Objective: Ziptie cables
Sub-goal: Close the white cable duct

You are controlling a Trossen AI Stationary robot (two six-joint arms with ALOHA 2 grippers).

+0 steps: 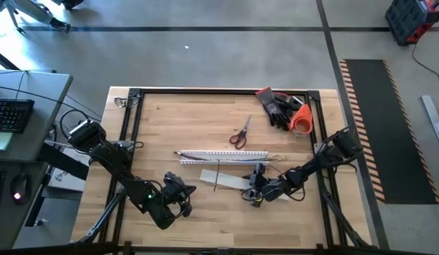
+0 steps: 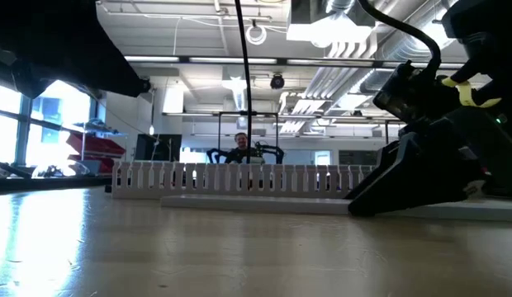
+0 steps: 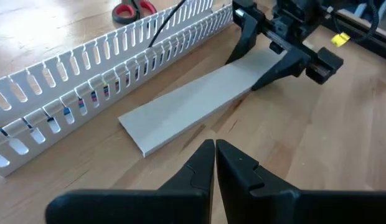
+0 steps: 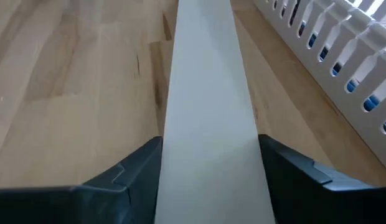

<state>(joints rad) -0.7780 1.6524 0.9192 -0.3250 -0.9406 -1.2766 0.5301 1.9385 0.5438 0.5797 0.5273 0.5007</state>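
From above, the right gripper sits low over the pale wooden worktop, its jaws straddling a flat white plastic strip partway along. Just beyond those jaws lies the long white comb-slotted plastic duct, and a thin dark cable runs out of the duct and across the strip, a little way from the right jaws. Further past the duct lie red-handled scissors, and in the far corner dark work gloves beside an orange object. The left gripper hangs near one end of the strip, well apart from the right one.

At worktop height, the right gripper slopes down to the surface at the duct's end; a thin dark line rises steeply above the duct. A person shows far behind.

From the left wrist, the left gripper's jaws are pressed together with nothing between them, the strip's near end just ahead. Partway along the strip the right gripper has one finger on each long edge.

From the right wrist, the right gripper's jaws stand wide, either side of the strip, very near its edges; I cannot tell whether they press it. The duct runs alongside.
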